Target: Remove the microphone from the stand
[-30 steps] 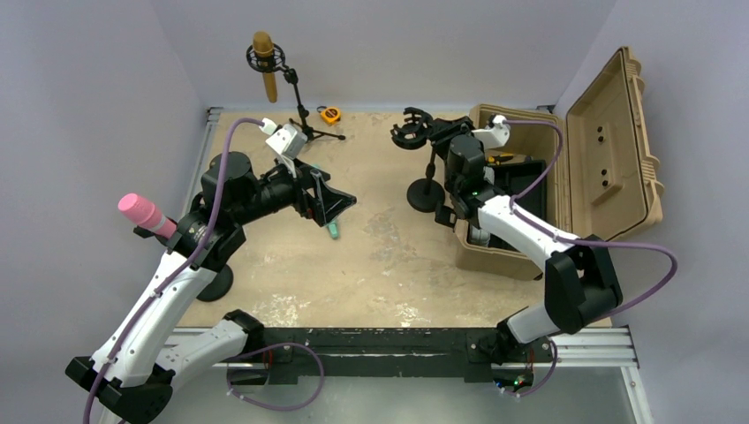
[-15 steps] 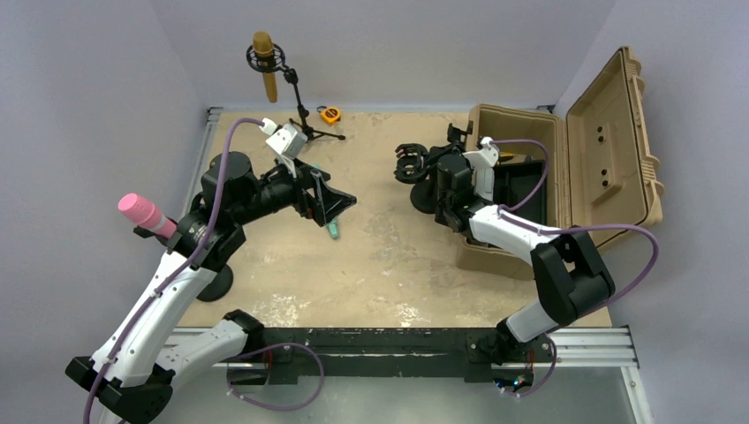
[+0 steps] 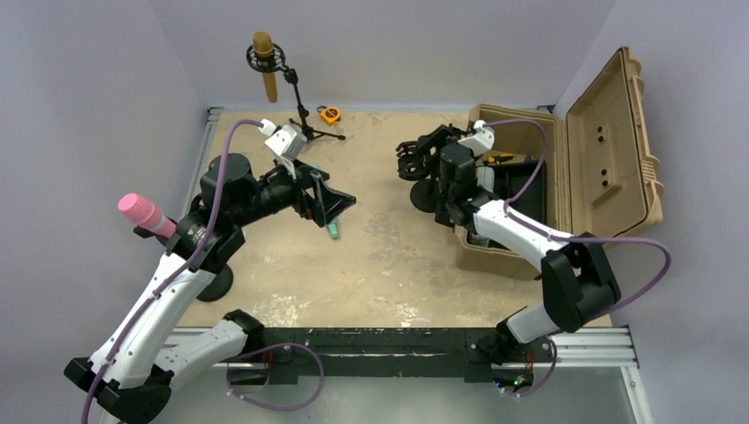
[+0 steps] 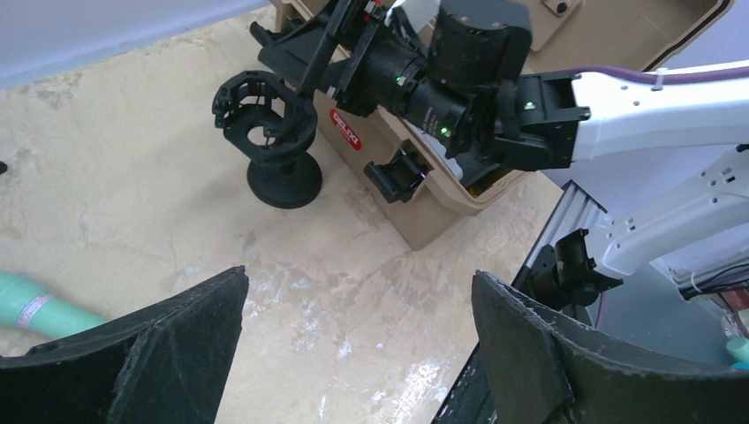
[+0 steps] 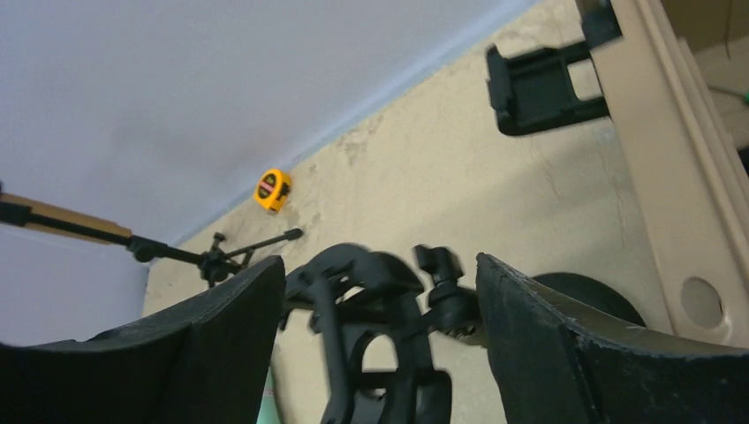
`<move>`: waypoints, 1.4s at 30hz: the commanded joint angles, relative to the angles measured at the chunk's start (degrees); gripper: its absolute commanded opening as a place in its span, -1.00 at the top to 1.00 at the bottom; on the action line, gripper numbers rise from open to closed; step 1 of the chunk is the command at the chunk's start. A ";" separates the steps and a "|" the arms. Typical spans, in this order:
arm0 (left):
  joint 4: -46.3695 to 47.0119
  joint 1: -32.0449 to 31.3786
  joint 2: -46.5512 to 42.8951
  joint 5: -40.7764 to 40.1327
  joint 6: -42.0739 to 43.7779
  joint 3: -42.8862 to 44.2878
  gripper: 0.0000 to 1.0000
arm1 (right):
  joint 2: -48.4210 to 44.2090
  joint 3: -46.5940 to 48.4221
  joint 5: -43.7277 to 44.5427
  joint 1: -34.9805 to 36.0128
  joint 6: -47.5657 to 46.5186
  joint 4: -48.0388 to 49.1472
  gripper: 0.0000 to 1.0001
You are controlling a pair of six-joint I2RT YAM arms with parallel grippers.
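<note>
Right gripper (image 5: 378,261) is parted around the empty black stand (image 4: 283,181), clamping nothing, beside the tan case (image 3: 609,115). Left gripper (image 3: 331,201) gapes wide and empty above the teal microphone (image 3: 333,230) lying on the desk (image 3: 380,265). A gold microphone (image 3: 264,64) hangs at far left.

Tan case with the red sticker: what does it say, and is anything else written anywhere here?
Red sticker on the tan case: white lettering, too blurred to read.
Yellow tape measure: its label is too small to read.
No other writing shows.
</note>
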 commanded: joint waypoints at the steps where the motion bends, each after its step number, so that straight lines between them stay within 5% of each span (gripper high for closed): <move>1: 1.05 -0.18 -0.87 -2.20 2.11 0.14 -0.89 | -4.70 5.29 -3.56 0.52 -7.53 -0.06 -0.63; 5: 0.56 -0.17 -0.90 -4.74 3.07 0.67 -0.90 | -9.82 4.46 -4.73 0.44 -12.29 4.39 -0.88; 10: -10.72 -0.18 0.05 -10.16 2.26 11.63 -0.89 | -15.60 4.30 -10.66 0.47 -21.04 8.86 -0.91; 18: -40.83 -0.22 -3.22 -40.10 -5.92 30.69 -0.92 | -15.42 5.77 -26.36 0.51 -23.76 18.05 -0.91; 25: -66.08 -0.20 -5.53 -56.28 -17.17 43.30 -0.90 | -14.13 4.74 -38.24 0.60 -22.09 28.16 -0.90; 33: -76.91 -0.24 -8.92 -60.35 -22.33 43.24 -0.82 | -14.25 4.58 -41.64 0.77 -21.59 28.86 -0.87; 39: -79.22 -0.13 -7.52 -82.49 -28.58 34.75 -0.99 | -15.24 1.68 -44.84 1.12 -20.18 31.11 -0.84; 42: -79.27 0.12 -3.61 -87.30 -29.71 32.93 -1.00 | -15.89 1.55 -44.67 1.42 -19.92 29.95 -0.82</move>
